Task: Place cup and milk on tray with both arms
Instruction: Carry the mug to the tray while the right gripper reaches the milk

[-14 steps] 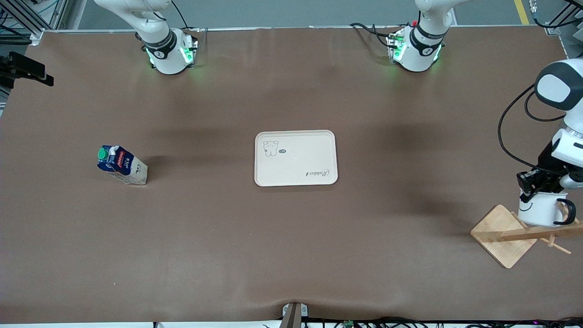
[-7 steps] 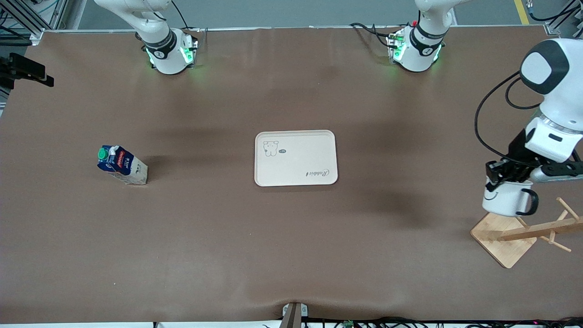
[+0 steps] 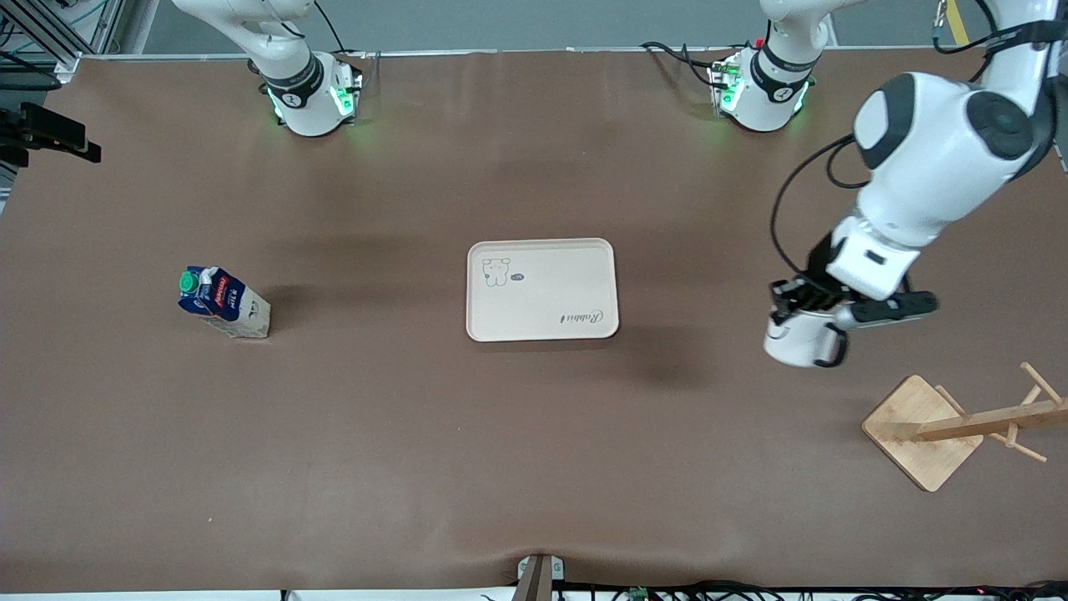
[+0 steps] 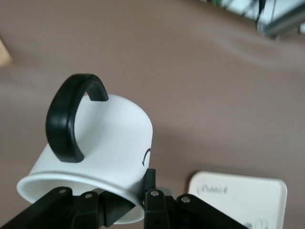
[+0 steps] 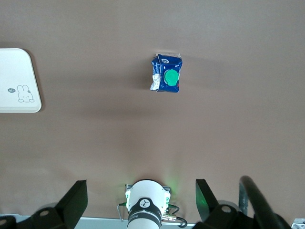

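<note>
My left gripper [image 3: 791,307] is shut on the rim of the white cup [image 3: 798,340] with its black handle and holds it in the air over bare table between the tray and the wooden rack. In the left wrist view the cup [image 4: 100,152] hangs from my left gripper [image 4: 128,205], one finger inside the rim and one outside. The cream tray [image 3: 541,289] lies flat at the table's middle. The milk carton [image 3: 224,303] stands toward the right arm's end. My right gripper [image 5: 138,202] is open, high above its base, and waits; the milk [image 5: 166,73] shows in its view.
A wooden rack with a square base [image 3: 922,431] and pegs stands near the left arm's end, nearer to the front camera than the held cup. The two arm bases [image 3: 310,96] stand along the back edge. A corner of the tray [image 4: 243,200] shows in the left wrist view.
My left gripper has lifted the cup off the wooden rack and carried it toward the tray. The right arm, milk and tray have not moved.
</note>
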Controlling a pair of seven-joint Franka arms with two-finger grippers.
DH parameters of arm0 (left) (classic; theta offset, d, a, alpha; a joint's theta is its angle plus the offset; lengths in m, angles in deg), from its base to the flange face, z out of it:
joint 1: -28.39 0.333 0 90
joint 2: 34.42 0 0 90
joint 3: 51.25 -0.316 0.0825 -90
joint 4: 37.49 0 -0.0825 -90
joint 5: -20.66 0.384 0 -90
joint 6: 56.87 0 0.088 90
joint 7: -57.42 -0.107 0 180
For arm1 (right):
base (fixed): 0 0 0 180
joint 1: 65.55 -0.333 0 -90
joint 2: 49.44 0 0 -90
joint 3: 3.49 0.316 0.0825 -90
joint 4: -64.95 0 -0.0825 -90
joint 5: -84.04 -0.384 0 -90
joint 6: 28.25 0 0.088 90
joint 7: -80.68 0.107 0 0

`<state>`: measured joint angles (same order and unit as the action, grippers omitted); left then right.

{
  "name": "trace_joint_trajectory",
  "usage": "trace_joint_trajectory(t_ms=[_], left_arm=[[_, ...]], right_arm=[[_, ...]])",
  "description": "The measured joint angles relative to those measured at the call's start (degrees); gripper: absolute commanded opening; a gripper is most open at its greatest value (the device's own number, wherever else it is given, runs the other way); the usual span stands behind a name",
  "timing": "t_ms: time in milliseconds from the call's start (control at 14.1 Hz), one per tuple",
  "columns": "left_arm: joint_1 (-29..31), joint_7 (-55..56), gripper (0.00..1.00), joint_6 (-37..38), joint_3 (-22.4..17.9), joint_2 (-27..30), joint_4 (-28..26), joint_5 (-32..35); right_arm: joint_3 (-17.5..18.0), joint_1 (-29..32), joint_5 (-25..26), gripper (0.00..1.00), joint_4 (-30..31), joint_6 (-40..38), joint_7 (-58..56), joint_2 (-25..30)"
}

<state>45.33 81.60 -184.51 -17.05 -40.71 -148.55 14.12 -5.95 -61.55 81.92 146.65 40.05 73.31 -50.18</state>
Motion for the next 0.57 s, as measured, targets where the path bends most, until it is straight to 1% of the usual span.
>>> trace_joint_trajectory(t_ms=[142,356,569], left_arm=[[-3.68,2.85,0.0,2.68,0.5,-1.46,0.04,0.0],[-10.55,10.57,0.0,6.48,0.73,-3.86,0.6,0.0],[-16.01,17.82,0.0,7.86,0.8,-8.83,1.79,0.0]], right_arm=[[-0.02,0.01,0.0,1.0,-0.01,0.1,0.0,-0.4],[0.13,0.01,0.0,1.0,-0.01,0.41,-0.02,-1.54],[0.22,0.01,0.0,1.0,-0.02,0.51,-0.03,-2.53]])
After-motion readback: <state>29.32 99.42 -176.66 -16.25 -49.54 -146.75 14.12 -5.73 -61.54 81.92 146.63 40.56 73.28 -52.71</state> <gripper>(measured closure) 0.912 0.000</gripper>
